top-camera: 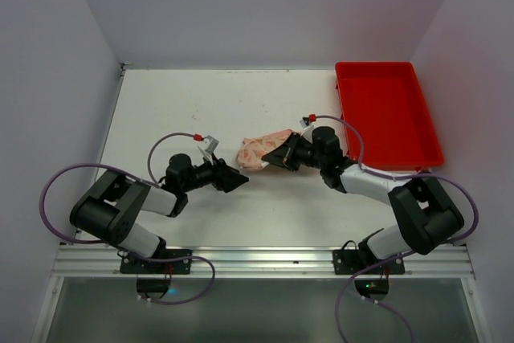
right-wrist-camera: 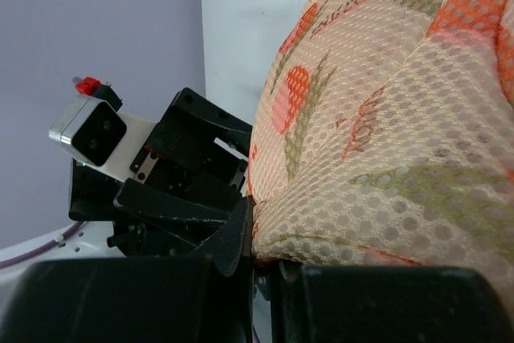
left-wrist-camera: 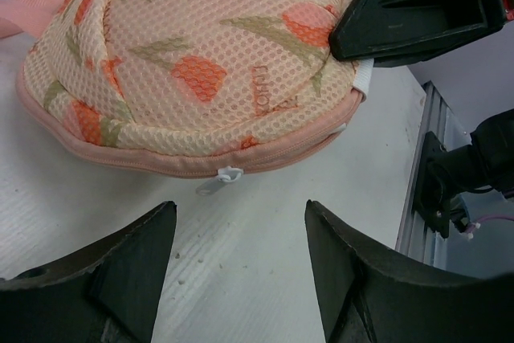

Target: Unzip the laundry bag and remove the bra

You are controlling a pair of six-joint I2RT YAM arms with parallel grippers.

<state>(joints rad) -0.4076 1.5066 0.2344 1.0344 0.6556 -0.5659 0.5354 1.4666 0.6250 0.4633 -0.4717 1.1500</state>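
Clearly, the left tool [top-camera: 235, 180] sits low over the surface [top-camera: 177, 110] with its two fingers spread wide and gripping nothing. It is aimed so that the small white zipper pull [left-wrist-camera: 218, 183] lies just ahead of the gap between them, a lineup that looks meant for pinching the pull. Directly beyond the pull, the laundry bag [left-wrist-camera: 177, 62] is held up above the surface with its pink zipper seam facing this tool. The seam is closed along all that shows, so by my reading the unzipping has not begun. The bra is nowhere in sight; I judge it is inside the closed bag. At the front edge of the bag, near the left tool, the right tool [top-camera: 271, 158] reaches in from the opposite side. Its fingers look pressed together on the bag's edge, beside a white tab [left-wrist-camera: 365, 77], probably to anchor the soft case so it cannot slide when the pull is dragged. Behind the right tool and well apart from the bag stands a red tray [top-camera: 385, 110], perhaps the place for the garment.
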